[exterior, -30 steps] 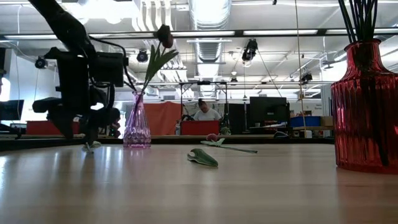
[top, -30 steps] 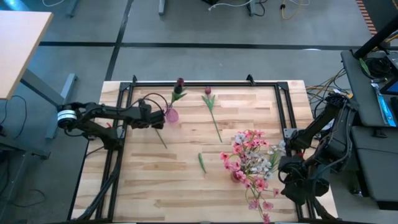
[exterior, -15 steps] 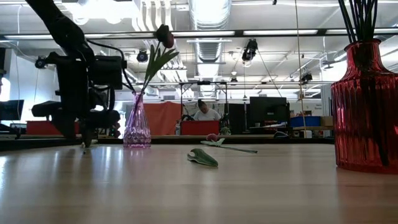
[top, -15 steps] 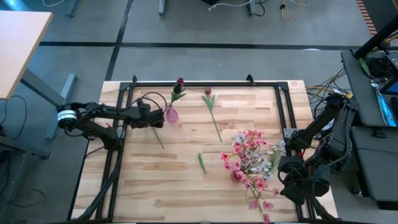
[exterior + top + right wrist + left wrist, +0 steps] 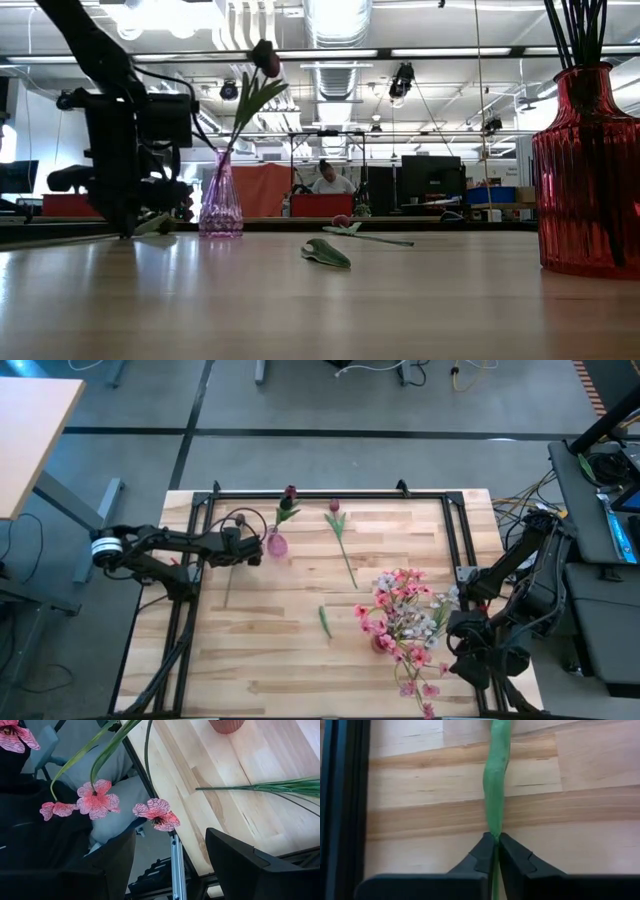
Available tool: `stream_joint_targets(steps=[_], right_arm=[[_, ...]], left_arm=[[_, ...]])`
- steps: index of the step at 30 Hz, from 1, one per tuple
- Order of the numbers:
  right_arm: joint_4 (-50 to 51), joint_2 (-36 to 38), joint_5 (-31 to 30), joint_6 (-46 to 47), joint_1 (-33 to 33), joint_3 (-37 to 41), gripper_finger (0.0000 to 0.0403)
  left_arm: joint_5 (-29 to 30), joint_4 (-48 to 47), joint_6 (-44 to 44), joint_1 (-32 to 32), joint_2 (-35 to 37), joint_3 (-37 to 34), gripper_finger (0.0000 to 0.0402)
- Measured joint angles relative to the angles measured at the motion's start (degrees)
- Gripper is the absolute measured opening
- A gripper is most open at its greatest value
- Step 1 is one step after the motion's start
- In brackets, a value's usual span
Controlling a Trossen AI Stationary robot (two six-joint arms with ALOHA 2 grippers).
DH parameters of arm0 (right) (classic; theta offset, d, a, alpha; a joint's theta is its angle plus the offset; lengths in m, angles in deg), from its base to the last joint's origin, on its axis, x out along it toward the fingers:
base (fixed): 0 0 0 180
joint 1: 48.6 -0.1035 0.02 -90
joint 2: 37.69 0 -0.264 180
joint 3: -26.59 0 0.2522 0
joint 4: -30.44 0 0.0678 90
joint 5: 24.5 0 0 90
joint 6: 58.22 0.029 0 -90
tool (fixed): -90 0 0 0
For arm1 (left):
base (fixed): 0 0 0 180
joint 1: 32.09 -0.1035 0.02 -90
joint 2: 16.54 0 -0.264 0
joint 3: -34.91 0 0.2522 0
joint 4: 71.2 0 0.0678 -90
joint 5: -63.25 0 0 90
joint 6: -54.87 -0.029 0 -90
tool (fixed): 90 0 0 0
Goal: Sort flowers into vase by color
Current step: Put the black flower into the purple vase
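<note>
My left gripper (image 5: pixel 246 556) (image 5: pixel 495 839) is down at the table's far left, beside the purple vase (image 5: pixel 276 545) (image 5: pixel 220 195), and is shut on a thin green stem (image 5: pixel 495 780) whose bloom I cannot see. A maroon tulip (image 5: pixel 289 492) stands in that vase. Another maroon tulip (image 5: pixel 341 538) lies flat on the wood. The red vase (image 5: pixel 383 643) (image 5: pixel 585 170) holds sprays of pink and whitish blooms (image 5: pixel 405 610). My right gripper (image 5: pixel 170 870) (image 5: pixel 470 652) hangs open above the table's near right corner, beside those sprays. My left gripper pinches the green stem (image 5: pixel 494 829) between its two fingertips (image 5: pixel 482 851). The fingers slant down from above. The stem runs straight on away from the fingertips and lies along the wood (image 5: pixel 228 588).
A loose green leaf (image 5: pixel 324 621) (image 5: pixel 326 253) lies near the table's middle. A black metal frame (image 5: pixel 300 494) runs along the far, left and right edges. Bare wood lies between the two vases and along the near edge.
My left gripper has shut on the green stem while staying low beside the purple vase. The stem's free end has swung across the wood from pointing near-right toward the table's near edge. My right arm has kept still.
</note>
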Motion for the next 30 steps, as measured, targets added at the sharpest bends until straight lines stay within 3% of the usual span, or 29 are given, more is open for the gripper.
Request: stream_joint_targets(steps=[6, 15, 23, 27, 30], right_arm=[[0.0, 0.0, 0.0, 0.1, 0.0, 0.0, 0.0233], [0.0, 0.0, -0.7, 0.1, 0.0, 0.0, 0.0233], [0.0, 0.0, -1.6, 0.2, 0.0, 0.0, 0.0233], [0.0, 0.0, -1.7, 0.1, 0.0, 0.0, 0.0233], [0.0, 0.0, -2.1, 0.1, 0.0, 0.0, 0.0233]], left_arm=[[3.1, -6.7, -0.4, -0.1, 0.6, 4.0, 0.0001], [11.5, -27.2, -1.5, -0.2, 5.7, 16.7, 0.0000], [15.2, -29.0, -9.4, 1.4, 18.8, 25.8, 0.0000], [19.1, -27.7, -11.3, 5.6, 25.7, 27.2, 0.0000], [21.6, -21.7, -15.1, 11.3, 30.6, 26.8, 0.0000]])
